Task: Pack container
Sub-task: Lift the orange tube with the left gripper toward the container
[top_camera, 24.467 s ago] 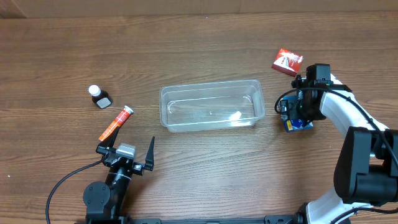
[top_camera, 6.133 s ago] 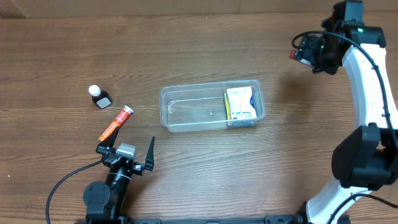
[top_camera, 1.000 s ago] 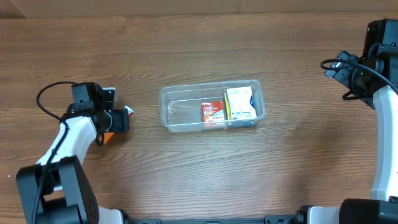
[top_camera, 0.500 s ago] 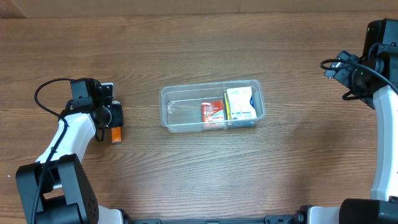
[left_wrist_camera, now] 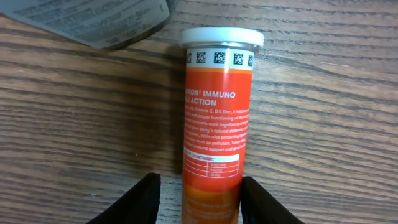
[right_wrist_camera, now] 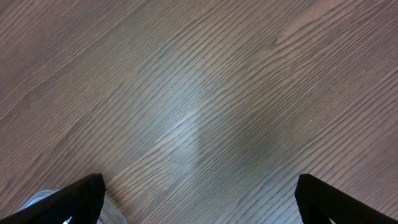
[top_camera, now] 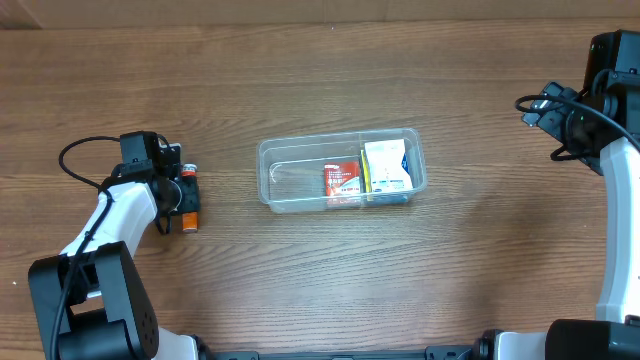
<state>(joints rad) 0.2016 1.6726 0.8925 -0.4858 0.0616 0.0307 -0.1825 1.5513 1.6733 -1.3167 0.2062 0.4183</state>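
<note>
The clear container point(top_camera: 340, 137) sits mid-table and holds a red box point(top_camera: 343, 180) and a white box point(top_camera: 387, 165). To its left an orange tube point(top_camera: 188, 196) with a white cap lies flat on the wood. My left gripper point(top_camera: 174, 192) is low over it. In the left wrist view the orange tube point(left_wrist_camera: 217, 124) lies between the jaws of my left gripper point(left_wrist_camera: 200, 200). The right finger is against it and the left finger stands a little off it, so the gripper is open. My right gripper point(top_camera: 538, 108) hangs open at the far right over bare wood, with nothing in it point(right_wrist_camera: 199, 202).
A small dark item with a grey printed label point(left_wrist_camera: 93, 22) lies just beyond the tube's cap, mostly hidden under my left arm in the overhead view. The left arm's cable point(top_camera: 75, 155) loops over the table's left side.
The orange tube has turned from a slant to point straight up the table and shifted a little. My left gripper now straddles it. The right arm has risen and moved a little to the right.
</note>
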